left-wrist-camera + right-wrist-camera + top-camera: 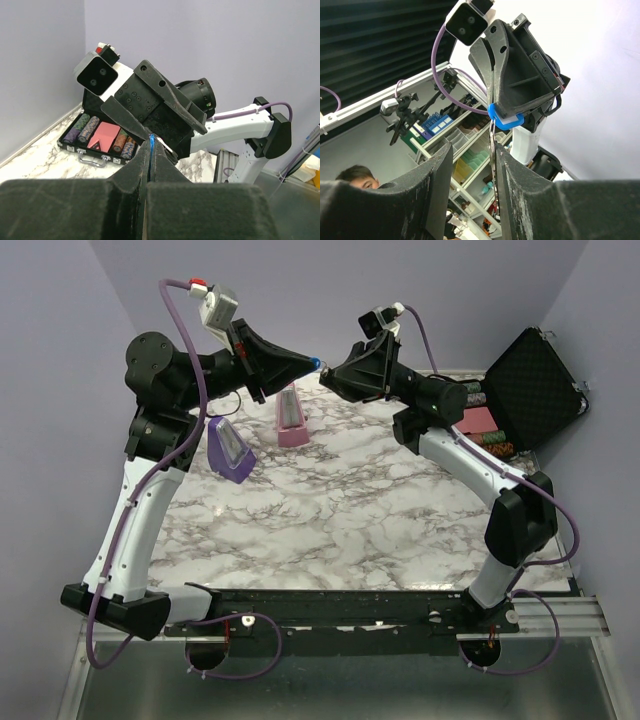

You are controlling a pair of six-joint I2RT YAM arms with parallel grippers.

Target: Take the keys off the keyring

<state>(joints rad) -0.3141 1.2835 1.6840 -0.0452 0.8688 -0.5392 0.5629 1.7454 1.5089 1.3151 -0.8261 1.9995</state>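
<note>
Left gripper (306, 361) is pinched tight on the keys (505, 118), that little blue bundle, up in the air well above the table (330, 530). Right gripper (473, 150) faces it tip to tip with its 2 fingers apart. A thin metal strip (492, 150) hangs from the blue bit into that gap, right along 1 finger, can't tell if it touches. Down on the table: pink wedge (291, 420), purple wedge (229, 450), open black case (530, 390) far right.

White shells cover the left arm (135, 525) and right arm (460, 458) between black joints; purple cables (434, 62) trail alongside; the left hand (308, 361) and right hand (328, 377) are black, screw-dotted wedges.
</note>
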